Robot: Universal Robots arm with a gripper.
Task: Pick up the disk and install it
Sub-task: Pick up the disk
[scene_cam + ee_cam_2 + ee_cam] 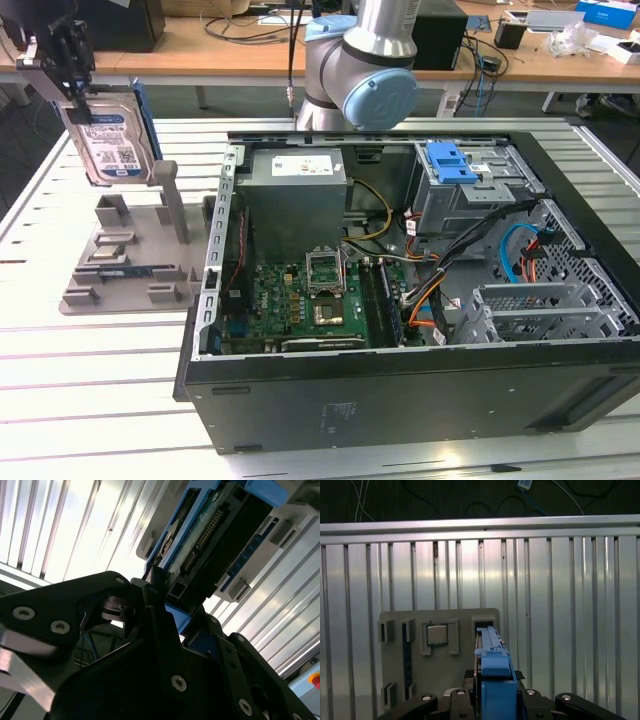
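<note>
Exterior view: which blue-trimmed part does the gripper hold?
The disk, upright over the grey tray at the exterior view's left, held by the gripper; the blue latch sits inside the case.

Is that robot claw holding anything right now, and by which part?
Yes. The gripper is shut on the disk, which stands upright. It pinches the disk's top end, across the blue carrier.

Computer lab: cabled benches, opened PC
</note>
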